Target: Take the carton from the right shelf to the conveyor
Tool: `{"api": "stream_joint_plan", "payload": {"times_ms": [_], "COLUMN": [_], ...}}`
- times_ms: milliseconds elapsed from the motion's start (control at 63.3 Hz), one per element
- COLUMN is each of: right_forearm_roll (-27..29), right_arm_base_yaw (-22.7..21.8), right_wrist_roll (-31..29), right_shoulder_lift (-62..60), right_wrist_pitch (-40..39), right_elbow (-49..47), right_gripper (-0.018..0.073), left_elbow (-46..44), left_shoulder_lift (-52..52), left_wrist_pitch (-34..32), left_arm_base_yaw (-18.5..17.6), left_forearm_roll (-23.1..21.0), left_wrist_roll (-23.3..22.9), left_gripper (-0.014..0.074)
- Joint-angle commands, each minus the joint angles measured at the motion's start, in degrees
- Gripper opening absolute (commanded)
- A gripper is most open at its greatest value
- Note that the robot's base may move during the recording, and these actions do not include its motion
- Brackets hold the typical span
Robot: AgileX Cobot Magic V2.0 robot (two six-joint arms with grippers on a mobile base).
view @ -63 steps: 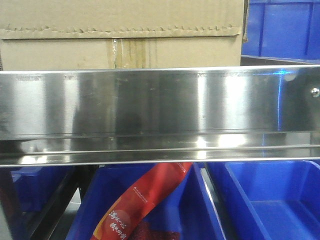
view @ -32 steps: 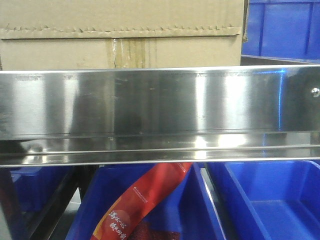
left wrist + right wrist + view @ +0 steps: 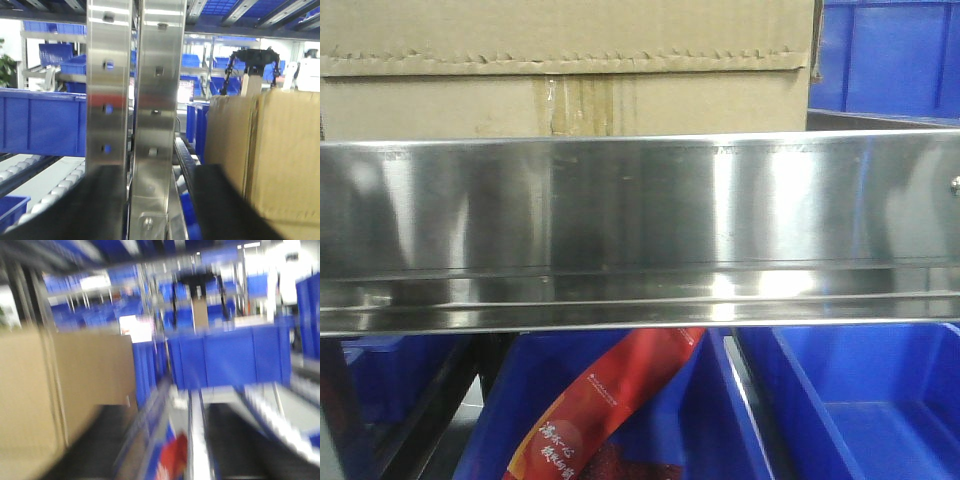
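Carton (image 3: 560, 70): on right shelf (image 3: 640, 210), behind and above the broad front rail, which hides its lower part. Not yet held. Tape strip and zigzag flap edge face front. Blue bin (image 3: 890, 60) stands close beside it.

L gripper (image 3: 160, 172): fingers spread, nothing between them. Carton wall is just to one side, steel upright (image 3: 155, 100) dead ahead.

R gripper (image 3: 172, 410): view badly blurred. Fingers look spread and empty, low confidence. Carton is at the frame's other side.

Conveyor: white rollers seen at lower left of the L wrist view.

Risks, as judged:
1. Rail lip. A carton drawn straight out would likely catch on it, so it needs lifting first.
2. L finger vs upright. Approach line looks tight, contact poss.
3. Creased sides may buckle under a two-sided squeeze, causing slip or drop.
4. R side alignment unverifiable through blur. Uneven grip would skew the carton into the adj. bin.
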Motion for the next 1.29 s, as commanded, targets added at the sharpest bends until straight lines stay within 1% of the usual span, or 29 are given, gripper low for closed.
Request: {"api": "stream_joint_plan", "payload": {"times_ms": [0,32,63,126,189,253,332,411,489,584,616,632,679,726,884,932,995,1042,1121,1184,1247,1279], "right_forearm_roll": [0.2,-0.6,-1.0,-1.1,-1.1,-1.1,-1.1,-1.1,-1.0,-1.0,-0.9,-0.9,-0.9,-0.9,-0.9,-0.9,-0.9,-0.9,-0.9,-2.0,-4.2,-5.5], "right_arm_base_yaw": [0.0,0.0,0.0,0.0,0.0,0.2,0.6,1.0,1.9,3.1,3.6,4.0,4.8,5.5,8.6,9.4,10.1,10.5,10.6,10.6,10.6,10.6], "right_wrist_roll": [-0.4,-0.4,-0.4,-0.4,-0.4,-0.4,-0.4,-0.8,-2.2,-2.2,-2.2,-2.2,-2.2,-2.2,-2.2,-2.2,-2.2,-2.2,-1.7,0.3,4.1,6.1], "right_shoulder_lift": [2.0,2.7,3.3,4.4,5.4,6.5,8.8,12.5,18.0,24.5,26.6,28.7,32.4,36.1,47.5,51.0,55.6,58.6,63.3,67.4,71.1,73.0], "right_wrist_pitch": [-0.5,-1.1,-1.3,-1.4,-2.1,-0.5,3.5,8.5,12.0,14.5,15.4,16.0,17.4,18.8,24.5,27.0,31.2,34.4,39.2,42.7,46.1,47.9], "right_elbow": [-3.2,-3.4,-3.4,-3.4,-3.6,-5.1,-8.3,-13.1,-18.8,-24.6,-26.3,-28.1,-31.4,-34.7,-47.3,-51.7,-58.1,-62.5,-69.3,-74.9,-79.4,-81.8], "right_gripper": [0.0489,0.0545,0.0574,0.0568,0.0568,0.0568,0.0568,0.0568,0.0568,0.0568,0.0568,0.0568,0.0568,0.0568,0.0568,0.0568,0.0568,0.0568,0.0568,0.0559,0.0541,0.0529], "left_elbow": [-4.2,-5.4,-6.2,-8.1,-10.4,-13.7,-18.0,-22.4,-26.2,-29.9,-31.2,-32.1,-34.0,-36.1,-45.8,-50.0,-55.0,-59.4,-67.8,-74.2,-81.0,-84.2], "left_shoulder_lift": [3.1,4.2,5.3,7.7,10.1,13.0,16.3,19.8,23.2,28.1,29.7,31.3,34.3,37.1,49.1,52.6,57.1,60.6,67.3,71.6,75.6,78.1], "left_wrist_pitch": [1.2,1.2,1.2,1.9,4.5,9.0,13.8,16.9,18.1,19.7,20.1,20.2,20.3,20.3,21.0,21.5,23.1,25.8,33.2,39.4,44.6,47.8], "left_arm_base_yaw": [-0.2,-0.4,-0.6,-1.6,-2.6,-4.4,-7.2,-12.0,-18.8,-24.9,-26.5,-27.9,-29.9,-31.1,-31.5,-31.5,-31.5,-31.5,-31.5,-31.5,-31.4,-30.7], "left_forearm_roll": [0.1,-1.0,-1.0,-1.0,-1.0,-1.0,-1.7,-3.5,-3.5,-2.6,-2.5,-2.5,-2.5,-2.5,-2.1,0.1,3.9,7.3,12.1,14.6,15.6,15.9], "left_wrist_roll": [0.1,0.1,0.1,0.1,0.2,2.0,4.9,7.9,8.2,8.2,8.2,8.2,8.2,8.2,5.8,3.9,-0.9,-4.2,-9.2,-10.7,-10.9,-11.1], "left_gripper": [0.0387,0.0409,0.0425,0.0456,0.0468,0.0469,0.0469,0.0465,0.0465,0.0465,0.0465,0.0465,0.0465,0.0465,0.0465,0.0465,0.0465,0.0465,0.0465,0.0465,0.0465,0.0465]}}
